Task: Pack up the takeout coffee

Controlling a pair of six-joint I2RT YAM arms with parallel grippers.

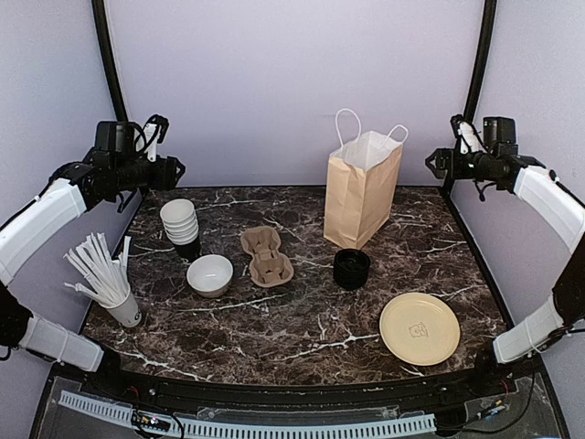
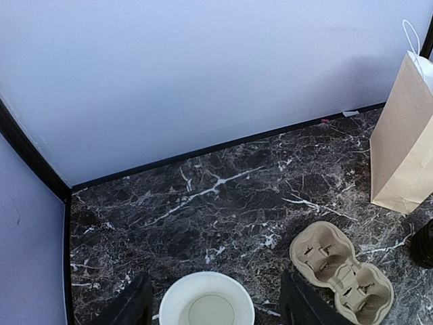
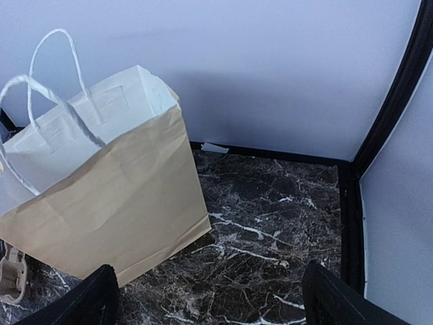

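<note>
The takeout coffee is out of view in every frame. A tan paper bag (image 1: pixel 363 187) with white handles stands open at the back of the table; it also fills the left of the right wrist view as the bag (image 3: pixel 108 203). A brown pulp cup carrier (image 1: pixel 266 256) lies empty mid-table. My left gripper (image 1: pixel 174 169) hangs high at the back left, open, with nothing in it. In its wrist view the left gripper (image 2: pixel 216 306) straddles the white inside of the nested cup stack (image 2: pixel 206 308) far below. My right gripper (image 1: pixel 435 163) hangs high at the back right, and the right gripper (image 3: pixel 216 301) is open and empty.
A lidless cup stack (image 1: pixel 181 224) stands left of the carrier, with a white bowl (image 1: pixel 209 274) in front of it. A low stack of black lids (image 1: pixel 351 268) sits before the bag. A cream plate (image 1: pixel 420 327) lies front right. A cup of white straws (image 1: pixel 110 279) stands at the left edge.
</note>
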